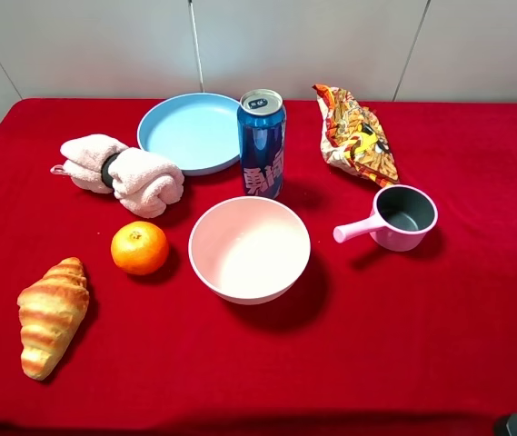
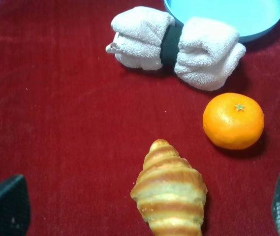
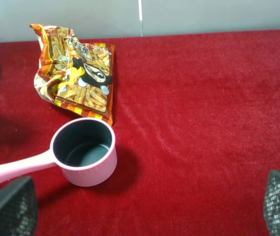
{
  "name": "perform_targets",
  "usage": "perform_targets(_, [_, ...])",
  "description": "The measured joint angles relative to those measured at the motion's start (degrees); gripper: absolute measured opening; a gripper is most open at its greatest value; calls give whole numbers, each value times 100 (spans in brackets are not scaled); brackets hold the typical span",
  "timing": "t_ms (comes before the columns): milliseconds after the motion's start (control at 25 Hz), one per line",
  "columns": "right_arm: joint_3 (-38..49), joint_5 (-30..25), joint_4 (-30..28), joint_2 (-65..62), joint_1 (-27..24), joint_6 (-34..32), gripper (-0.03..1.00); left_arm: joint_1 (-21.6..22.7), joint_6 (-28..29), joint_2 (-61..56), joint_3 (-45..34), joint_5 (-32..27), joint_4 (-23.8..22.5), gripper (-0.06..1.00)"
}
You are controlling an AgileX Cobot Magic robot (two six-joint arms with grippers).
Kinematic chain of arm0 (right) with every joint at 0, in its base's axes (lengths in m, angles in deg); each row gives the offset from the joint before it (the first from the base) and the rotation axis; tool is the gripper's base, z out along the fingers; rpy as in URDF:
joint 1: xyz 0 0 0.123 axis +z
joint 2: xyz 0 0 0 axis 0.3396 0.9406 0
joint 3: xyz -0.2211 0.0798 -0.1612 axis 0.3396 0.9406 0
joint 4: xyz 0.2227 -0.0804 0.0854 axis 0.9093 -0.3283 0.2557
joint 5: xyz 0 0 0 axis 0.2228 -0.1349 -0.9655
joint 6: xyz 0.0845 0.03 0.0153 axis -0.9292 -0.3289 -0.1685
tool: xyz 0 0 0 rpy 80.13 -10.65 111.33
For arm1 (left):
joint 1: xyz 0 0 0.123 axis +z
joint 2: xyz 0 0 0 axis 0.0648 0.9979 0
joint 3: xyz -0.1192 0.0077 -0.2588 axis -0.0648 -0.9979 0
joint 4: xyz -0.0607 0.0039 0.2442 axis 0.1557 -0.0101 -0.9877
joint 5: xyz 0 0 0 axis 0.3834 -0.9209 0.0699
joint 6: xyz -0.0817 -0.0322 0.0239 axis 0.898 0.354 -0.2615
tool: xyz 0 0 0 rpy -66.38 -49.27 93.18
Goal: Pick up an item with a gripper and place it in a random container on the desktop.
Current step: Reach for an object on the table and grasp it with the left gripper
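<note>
Desktop (image 1: 422,345): 1 orange (image 1: 139,247), 1 pink bowl (image 1: 250,252), 1 croissant (image 1: 53,315), 1 can (image 1: 262,143), 1 plate (image 1: 190,132)

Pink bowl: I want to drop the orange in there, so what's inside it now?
The pink bowl shows nothing inside, only its smooth pale wall and bottom. A sliver of near wall under the rim is hidden from the high camera.
</note>
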Motion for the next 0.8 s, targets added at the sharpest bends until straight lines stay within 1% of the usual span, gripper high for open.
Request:
perform_targets(200, [0,0,0,0,0,0,69,0,0,14,100,-41,86,97])
perform_targets(360, [0,0,0,0,0,0,69,0,0,350,313,-80,180,97])
perform_targets(760, [0,0,0,0,0,0,69,0,0,2178,1223,-361,192,94])
perform_targets(800, [0,0,0,0,0,0,69,0,0,2518,1399,-435,192,93])
